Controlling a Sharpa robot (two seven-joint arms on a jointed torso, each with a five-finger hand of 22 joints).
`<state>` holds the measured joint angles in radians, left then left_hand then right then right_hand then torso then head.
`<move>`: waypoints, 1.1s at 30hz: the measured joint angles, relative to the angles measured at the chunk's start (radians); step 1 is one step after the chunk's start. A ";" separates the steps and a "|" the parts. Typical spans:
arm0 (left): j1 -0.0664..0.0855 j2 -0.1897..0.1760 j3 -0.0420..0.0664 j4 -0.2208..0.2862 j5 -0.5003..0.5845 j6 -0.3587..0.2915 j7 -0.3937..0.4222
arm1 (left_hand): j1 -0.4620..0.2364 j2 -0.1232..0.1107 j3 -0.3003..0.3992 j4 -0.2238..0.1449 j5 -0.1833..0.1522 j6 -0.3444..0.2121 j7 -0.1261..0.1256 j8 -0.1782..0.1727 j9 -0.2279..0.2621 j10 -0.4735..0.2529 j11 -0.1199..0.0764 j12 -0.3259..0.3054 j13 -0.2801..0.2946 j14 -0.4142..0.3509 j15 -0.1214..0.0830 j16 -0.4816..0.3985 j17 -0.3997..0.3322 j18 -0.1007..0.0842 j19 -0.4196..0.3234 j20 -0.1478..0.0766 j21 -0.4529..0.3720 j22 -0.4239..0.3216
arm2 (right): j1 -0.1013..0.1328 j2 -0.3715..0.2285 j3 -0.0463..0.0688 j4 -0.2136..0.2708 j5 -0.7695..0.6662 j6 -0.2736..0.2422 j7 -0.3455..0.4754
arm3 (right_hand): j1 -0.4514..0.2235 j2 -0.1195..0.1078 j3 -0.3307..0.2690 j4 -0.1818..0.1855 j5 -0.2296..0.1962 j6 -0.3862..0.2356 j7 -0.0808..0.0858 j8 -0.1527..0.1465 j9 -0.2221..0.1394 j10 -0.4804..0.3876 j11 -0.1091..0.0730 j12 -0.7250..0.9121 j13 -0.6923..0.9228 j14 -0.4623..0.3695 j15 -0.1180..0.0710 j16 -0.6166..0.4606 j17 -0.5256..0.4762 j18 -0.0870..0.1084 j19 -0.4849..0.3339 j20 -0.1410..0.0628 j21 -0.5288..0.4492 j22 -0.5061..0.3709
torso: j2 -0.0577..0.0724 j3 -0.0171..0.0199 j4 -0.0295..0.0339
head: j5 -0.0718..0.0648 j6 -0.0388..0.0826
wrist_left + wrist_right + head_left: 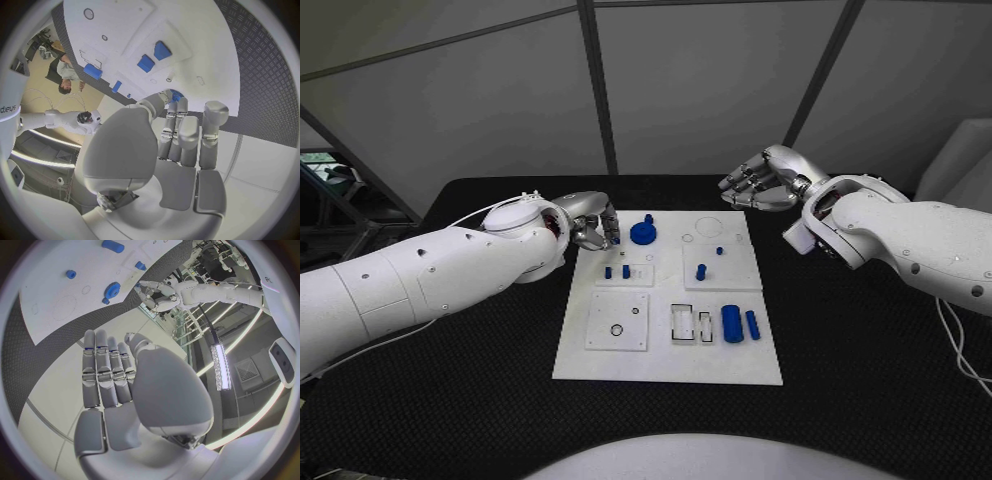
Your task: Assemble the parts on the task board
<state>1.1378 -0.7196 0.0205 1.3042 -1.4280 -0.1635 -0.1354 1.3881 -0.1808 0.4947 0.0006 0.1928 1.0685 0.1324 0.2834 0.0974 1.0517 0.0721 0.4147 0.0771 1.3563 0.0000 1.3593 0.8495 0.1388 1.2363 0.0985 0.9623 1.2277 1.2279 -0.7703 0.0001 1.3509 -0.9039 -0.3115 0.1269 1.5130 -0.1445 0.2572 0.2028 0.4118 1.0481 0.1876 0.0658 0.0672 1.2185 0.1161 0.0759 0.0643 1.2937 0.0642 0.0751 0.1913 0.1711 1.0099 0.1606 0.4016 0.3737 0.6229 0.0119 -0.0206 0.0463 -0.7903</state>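
At the far left corner of the task board [589, 365], my left robot hand [593, 228] hangs with fingers curled and close together, holding a small blue part, its tips just beside the blue round knob part [643, 232]; my right robot hand [764, 180] hovers beyond the board's far right corner over the black bench [862, 350], fingers loosely curled, empty; on the board stand small blue pegs [626, 271], and nearer me two blue cylinders [733, 323] lie side by side beside rectangular slots [682, 321].
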 measured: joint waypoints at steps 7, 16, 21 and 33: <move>-0.004 0.006 -0.003 -0.018 0.002 0.004 0.002 | -0.005 -0.005 0.019 -0.003 0.000 0.003 0.003 -0.008 0.000 0.016 0.005 -0.039 -0.007 0.004 0.004 0.006 0.010 0.000 0.000 0.000 -0.007 0.001 | 0.000 0.000 0.000 0.000 0.000 0.000 0.000 | 0.000 0.000 0.000 0.000 0.000 0.000 0.000 0.000 0.000 0.000 0.000 0.000 0.000 0.000 0.000 0.000 0.000 0.000 0.000 0.000 0.000 0.000 | 0.000 -0.0001 0.0001 | 0.000 -0.002; -0.008 0.015 -0.013 -0.028 0.004 0.010 0.005 | -0.001 -0.009 0.030 -0.004 0.000 0.009 0.002 -0.013 0.000 0.028 0.006 -0.061 -0.010 0.004 0.004 0.006 0.012 0.000 0.000 0.000 -0.007 0.002 | 0.000 0.001 0.000 -0.001 0.000 0.000 0.000 | 0.000 0.000 0.000 0.000 0.000 0.000 0.000 0.000 0.000 0.000 0.000 0.000 0.000 0.000 0.000 0.000 0.000 0.000 0.000 0.000 0.000 0.000 | 0.000 0.0000 0.0004 | 0.002 -0.006; -0.012 0.018 -0.016 -0.031 0.005 0.015 0.008 | -0.001 -0.009 0.033 -0.006 -0.001 0.011 0.003 -0.013 -0.001 0.033 0.004 -0.068 -0.010 0.004 0.004 0.006 0.006 0.000 0.000 0.000 -0.007 0.003 | 0.000 0.001 0.000 -0.001 0.000 0.000 0.000 | 0.000 0.000 0.000 0.000 0.000 0.000 0.000 0.000 0.000 0.000 0.000 0.000 0.000 0.000 0.000 0.000 0.000 0.000 0.000 0.000 0.000 0.000 | 0.000 0.0005 0.0005 | 0.002 -0.007; -0.015 0.019 -0.026 -0.033 0.006 0.030 0.013 | -0.001 -0.009 0.039 -0.007 -0.001 0.011 0.003 -0.016 0.000 0.041 0.005 -0.079 -0.009 0.004 0.004 0.006 -0.003 0.000 0.000 0.000 -0.015 0.004 | 0.000 0.001 0.000 0.000 0.000 0.000 0.000 | -0.003 0.004 0.003 -0.003 0.000 0.000 0.000 0.000 0.000 0.000 0.000 0.000 0.000 0.000 0.000 0.000 0.000 0.000 0.000 0.000 0.000 0.001 | -0.001 0.0005 0.0005 | -0.001 -0.010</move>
<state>1.1230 -0.7003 -0.0054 1.2713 -1.4221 -0.1338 -0.1221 1.3871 -0.1896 0.5340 -0.0067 0.1919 1.0794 0.1356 0.2670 0.0973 1.0923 0.0770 0.3357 0.0677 1.3598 0.0036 1.3654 0.8465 0.1388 1.2362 0.0984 0.9471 1.2313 1.2277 -0.7692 0.0000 1.3510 -0.9039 -0.3115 0.1271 1.5096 -0.1410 0.2598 0.2002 0.4118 1.0481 0.1877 0.0658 0.0672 1.2185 0.1161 0.0759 0.0643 1.2937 0.0642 0.0751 0.1912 0.1711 1.0100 0.1606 0.4016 0.3746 0.6223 0.0124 -0.0201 0.0456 -0.8001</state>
